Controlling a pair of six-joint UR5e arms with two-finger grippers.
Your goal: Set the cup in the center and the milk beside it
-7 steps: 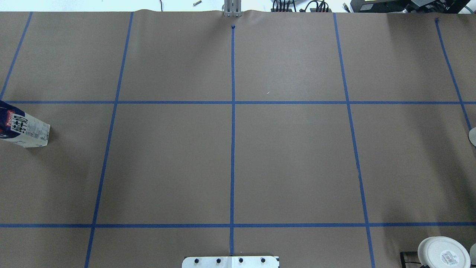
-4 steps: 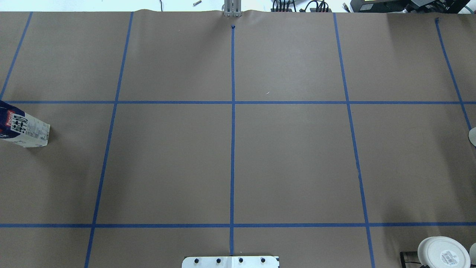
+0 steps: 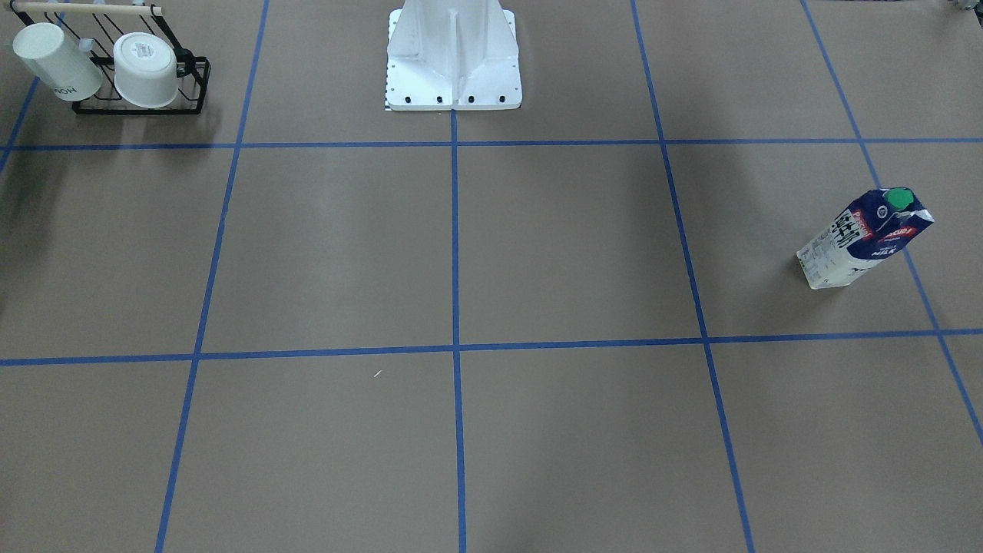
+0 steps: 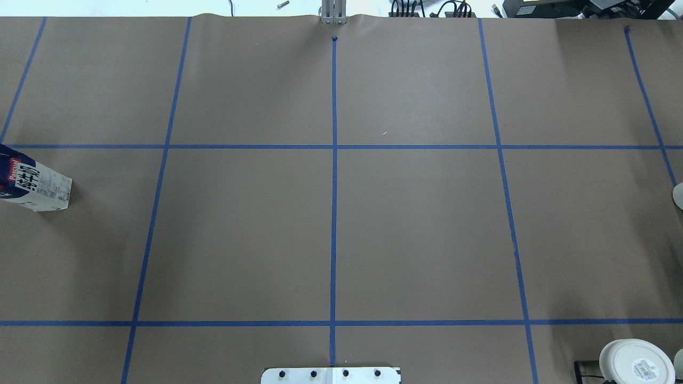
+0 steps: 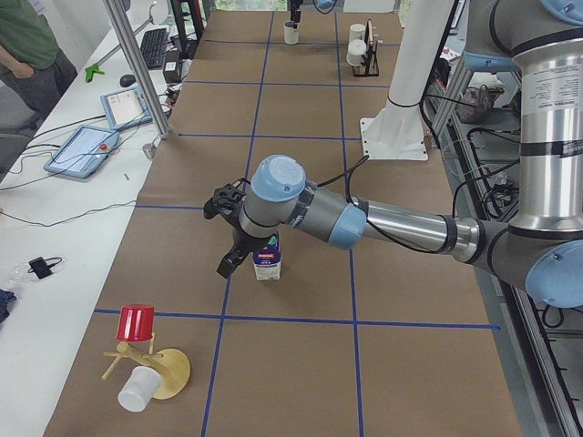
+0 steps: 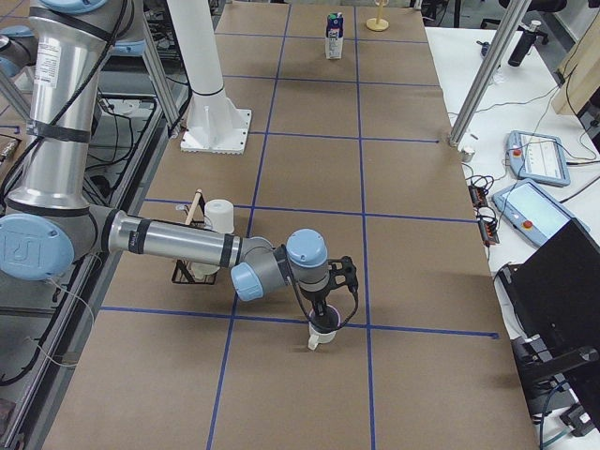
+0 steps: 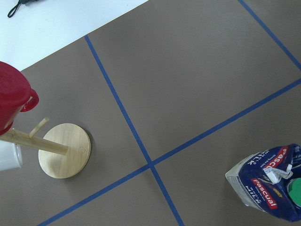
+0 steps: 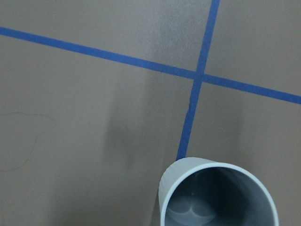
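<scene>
The milk [image 3: 864,238] stands upright on the brown tabletop [image 3: 568,246] at my far left; it also shows in the overhead view [image 4: 32,184], in the exterior left view [image 5: 267,261] and in the left wrist view [image 7: 268,183]. My left gripper [image 5: 234,259] hangs close beside the carton; I cannot tell whether it is open or shut. The cup [image 6: 322,336] stands at the table's far right end, its grey inside in the right wrist view [image 8: 216,197]. My right gripper [image 6: 323,314] is right over it; I cannot tell its state.
A black wire rack [image 3: 138,104] holds two other white cups near my right side. A wooden mug tree [image 7: 63,150] with a red cup [image 5: 137,322] stands past the milk. The white robot base [image 3: 453,54] is at the table's edge.
</scene>
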